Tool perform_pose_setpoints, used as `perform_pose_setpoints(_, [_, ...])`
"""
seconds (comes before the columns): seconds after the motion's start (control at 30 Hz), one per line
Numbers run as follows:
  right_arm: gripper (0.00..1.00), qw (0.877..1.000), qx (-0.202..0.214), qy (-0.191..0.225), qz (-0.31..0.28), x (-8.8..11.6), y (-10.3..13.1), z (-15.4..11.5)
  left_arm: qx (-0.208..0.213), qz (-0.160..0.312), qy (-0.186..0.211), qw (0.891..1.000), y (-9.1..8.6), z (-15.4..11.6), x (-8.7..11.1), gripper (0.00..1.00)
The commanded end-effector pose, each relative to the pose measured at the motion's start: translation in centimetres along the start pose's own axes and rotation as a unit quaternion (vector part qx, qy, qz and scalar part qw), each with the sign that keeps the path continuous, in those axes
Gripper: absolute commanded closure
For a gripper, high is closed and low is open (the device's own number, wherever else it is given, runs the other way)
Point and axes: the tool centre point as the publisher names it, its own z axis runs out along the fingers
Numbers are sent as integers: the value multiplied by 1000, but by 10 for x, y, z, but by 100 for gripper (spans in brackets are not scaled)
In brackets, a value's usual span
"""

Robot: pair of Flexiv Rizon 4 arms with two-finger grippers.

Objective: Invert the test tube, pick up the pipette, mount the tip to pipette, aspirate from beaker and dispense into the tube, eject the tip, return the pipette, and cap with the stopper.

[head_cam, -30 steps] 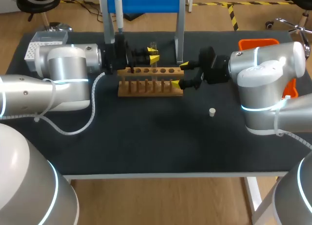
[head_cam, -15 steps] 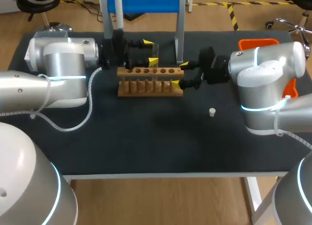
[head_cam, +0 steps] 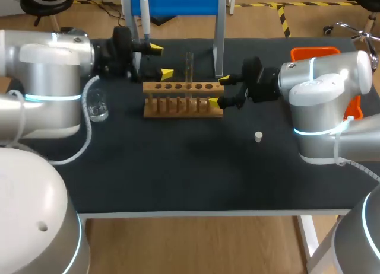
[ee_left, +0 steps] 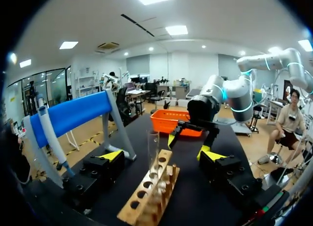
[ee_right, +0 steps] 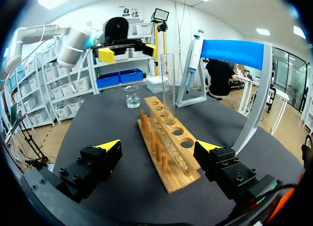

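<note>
A clear test tube (head_cam: 189, 63) stands upright in a hole of the wooden rack (head_cam: 183, 99). My left gripper (head_cam: 161, 60) is open, left of the rack and clear of the tube. From the left wrist the tube (ee_left: 153, 150) rises ahead, between the spread yellow tips of that gripper (ee_left: 162, 155). My right gripper (head_cam: 219, 90) is open astride the rack's right end; its own view shows the rack (ee_right: 166, 143) and tube (ee_right: 168, 86) ahead. The pipette (head_cam: 144, 13) hangs on the blue stand. A beaker (head_cam: 97, 105) sits at left, a white stopper (head_cam: 258, 136) right of centre.
An orange bin (head_cam: 314, 52) stands at the back right behind my right arm. The blue stand's legs (head_cam: 218, 45) rise just behind the rack. My left arm's body covers the back left corner.
My left gripper has opened, let go of the tube and drawn back leftward and up from the rack, uncovering the beaker. The tube stays upright in the rack. The right arm has not moved.
</note>
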Motion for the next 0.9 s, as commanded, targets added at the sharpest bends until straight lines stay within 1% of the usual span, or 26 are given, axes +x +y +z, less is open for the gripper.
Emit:
perform_pose_setpoints(0.03, [0, 1000, 1, 1, 0, 0, 0, -1, -15, -7, -41, 999, 1, -49, 21, 0])
perform_pose_setpoints(0.07, [0, 1000, 1, 1, 0, 0, 0, -1, -20, -7, -46, 999, 3, -54, 23, 0])
perform_pose_setpoints(0.13, [0, 1000, 1, 1, 0, 0, 0, -1, -25, -12, -69, 997, 8, -64, 25, 0])
perform_pose_setpoints(0.83, [0, 1000, 1, 1, 0, 0, 0, -1, -25, -12, -69, 997, 8, -64, 25, 0])
perform_pose_setpoints(0.87, [0, 1000, 1, 1, 0, 0, 0, -1, -20, -15, -69, 997, 11, -65, 24, 0])
perform_pose_setpoints(0.9, [0, 1000, 1, 1, 0, 0, 0, -1, -24, -16, -71, 997, 15, -67, 22, 0])
